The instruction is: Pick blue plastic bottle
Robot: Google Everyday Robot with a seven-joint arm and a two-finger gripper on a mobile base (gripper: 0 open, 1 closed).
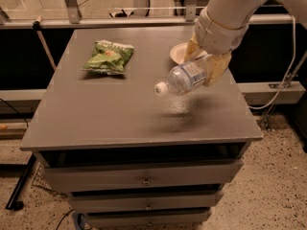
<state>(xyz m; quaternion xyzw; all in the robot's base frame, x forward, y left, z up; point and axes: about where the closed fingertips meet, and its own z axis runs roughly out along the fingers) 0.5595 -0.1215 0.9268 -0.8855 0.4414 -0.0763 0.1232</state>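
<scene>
While the gripper (205,65) hangs over the right side of the gray table (96,114), it pinches the blue plastic bottle (184,76) near its bottom end. Its two yellowish fingers (218,70) press on the bottle from both sides. A big white arm (230,8) comes down to the gripper from the top right corner.

The bottle is up in the air and does not touch the table. It lies almost on its side. Its white cap (160,87) points to the left and a little bit down. You can see through the bottle, and a white and blue label (194,73) goes around its middle. A dark shadow (177,116) sits on the table right under it.

A cream round bowl (178,54) rests on the table just behind the gripper. Part of the bowl is hidden by the gripper. A green snack bag (108,56) lies flat near the back left of the table, well apart from the bottle.

Under the table top there are drawers (144,180), one below the other, with small handles in the middle. The floor (268,195) is speckled. A white cable (288,71) hangs down on the right side.
</scene>
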